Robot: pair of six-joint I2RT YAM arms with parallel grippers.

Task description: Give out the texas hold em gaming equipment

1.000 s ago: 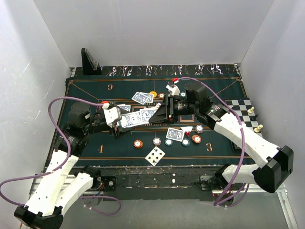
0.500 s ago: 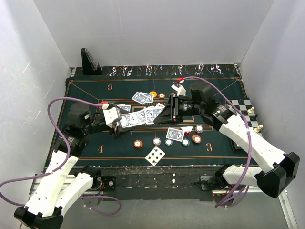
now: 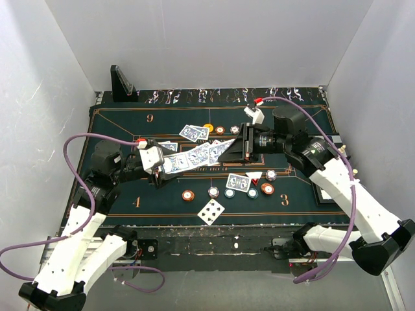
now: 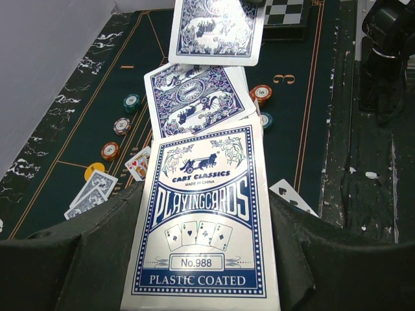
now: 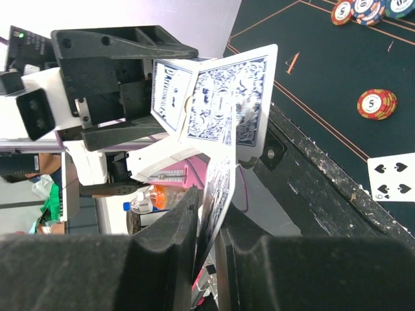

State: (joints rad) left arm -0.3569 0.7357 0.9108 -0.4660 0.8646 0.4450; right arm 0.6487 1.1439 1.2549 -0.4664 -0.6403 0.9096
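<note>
left gripper [image 3: 158, 162] is clamped on the playing-card box, with cards [image 3: 189, 158] fanned out from its far end, blue backs up, held above the green table [image 3: 117, 129] left of centre. left wrist view: the box, between the fingers [image 4: 71, 259], reads "plastic coated"; two cards spread out past it. right gripper [image 3: 235, 146] meets the far end of the fan, its fingers pinched on the end card [image 5: 216, 194], which shows edge-on between them in the right wrist view.

rest of the gear lies on the table. two face-down cards [image 3: 193, 133] sit near the back, with three chips [image 3: 220, 130] just to their right. another face-down pair [image 3: 238, 182] lies just behind the left gripper. a row of chips [image 3: 229, 192] runs near the front, orange ones at both ends, teal and pale ones between. a six of spades [image 3: 211, 211] lies face up by the front edge. chessboard [image 3: 327, 144] is at the right edge, partly hidden by the right arm. black stand [image 3: 122, 84] is in the back left corner.
</note>
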